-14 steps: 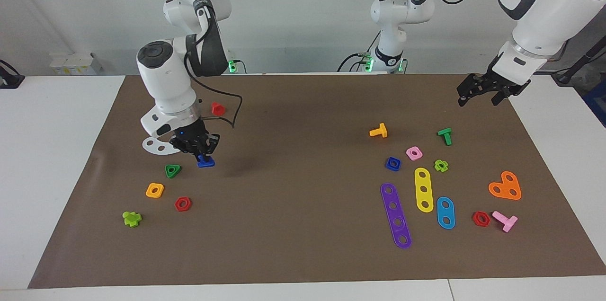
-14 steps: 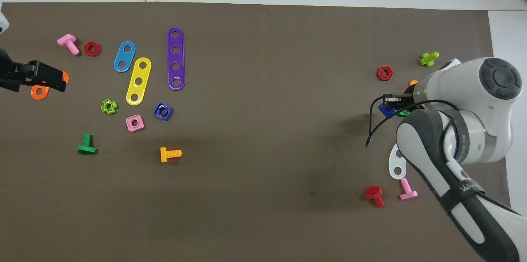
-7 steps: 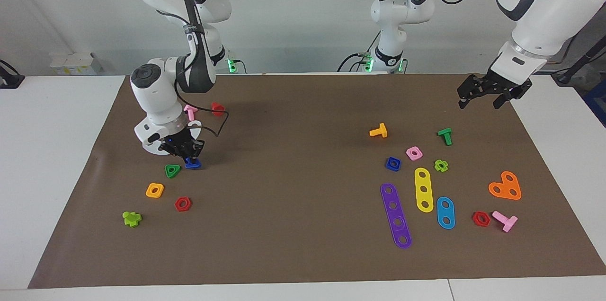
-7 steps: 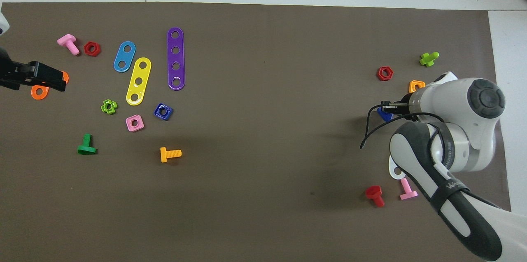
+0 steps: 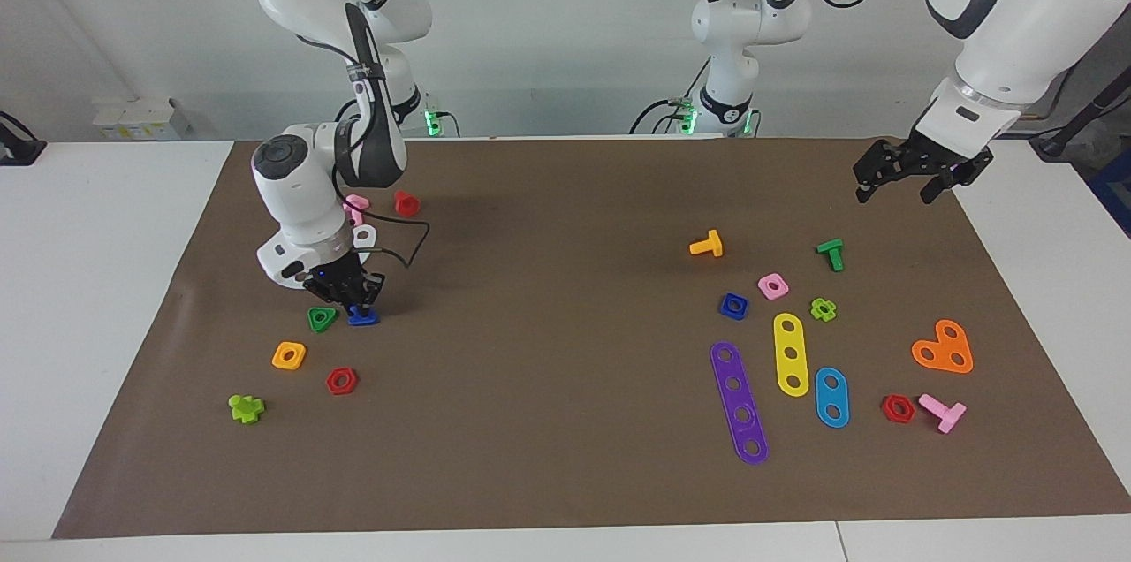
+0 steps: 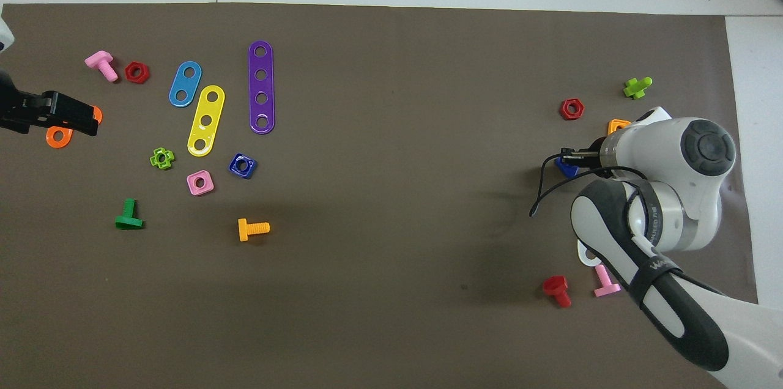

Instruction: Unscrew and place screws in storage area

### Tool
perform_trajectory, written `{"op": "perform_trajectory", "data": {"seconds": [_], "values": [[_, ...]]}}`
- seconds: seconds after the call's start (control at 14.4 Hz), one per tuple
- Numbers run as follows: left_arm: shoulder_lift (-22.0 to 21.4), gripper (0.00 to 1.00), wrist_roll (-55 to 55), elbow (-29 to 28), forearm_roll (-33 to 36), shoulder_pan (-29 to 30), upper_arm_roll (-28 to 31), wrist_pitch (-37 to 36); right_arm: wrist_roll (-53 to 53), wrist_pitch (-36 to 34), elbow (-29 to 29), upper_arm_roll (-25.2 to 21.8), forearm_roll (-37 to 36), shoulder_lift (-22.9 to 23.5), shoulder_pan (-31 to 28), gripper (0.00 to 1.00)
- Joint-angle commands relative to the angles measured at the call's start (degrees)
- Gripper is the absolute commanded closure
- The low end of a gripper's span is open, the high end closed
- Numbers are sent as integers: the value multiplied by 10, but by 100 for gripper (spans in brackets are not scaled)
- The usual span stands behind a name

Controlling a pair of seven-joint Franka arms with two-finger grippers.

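So the big brown paper mat (image 5: 565, 191) covered most of the table. The storage area (image 5: 292, 297) was the plain patch around 9 o'clock on the mat in the facing view, at the right arm's end, where the loose nuts and the white curved strip (image 5: 364, 237) were kept.

The right gripper (image 5: 352, 295) was down low over that patch. As far as I could tell its fingers were pinched on the stem of the small dark-blue plastic toy bolt (image 5: 361, 316). The triangular head was at or touching the mat, which makes sense for a gentle set-down instead of a drop. My guess is the placing step was nearly done and only the let-go was left.

The left gripper (image 5: 901, 169) hung with its fingers spread over the mat's edge at about 2 o'clock in the facing view, waiting out of the way.

The bolt sat at 3 o'clock of the green triangular nut (image 5: 322, 318), just beside it. The orange square nut (image 5: 289, 355) and red hex nut (image 5: 341, 380) lay farther from the robots.
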Motion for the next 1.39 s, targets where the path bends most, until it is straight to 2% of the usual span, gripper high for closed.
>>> {"op": "perform_trajectory", "data": {"seconds": [0.0,0.14,0.42,0.55,0.69,0.76,0.9,1.32], "values": [[-20,0,6,-26,13,-3,1,13,12,-76,52,6,13,-31,-1,0],[-20,0,5,-25,13,-2,1,14,24,-195,132,1,5,-50,-5,0],[-20,0,3,-25,13,-2,1,12,28,-356,213,-4,-9,-118,-22,0],[-20,0,3,-25,13,2,1,12,28,-453,267,-5,-10,-128,-30,0],[-20,0,4,-25,13,4,2,12,27,-520,330,-4,-30,-126,-46,0],[-20,0,3,-25,13,4,3,11,26,-534,341,-4,-36,-128,-51,0],[-20,0,0,-25,14,3,5,9,24,-533,321,-1,-34,-144,-50,0],[-20,0,0,-26,19,4,5,11,-3,-545,321,-3,-35,-146,-51,0]]}}
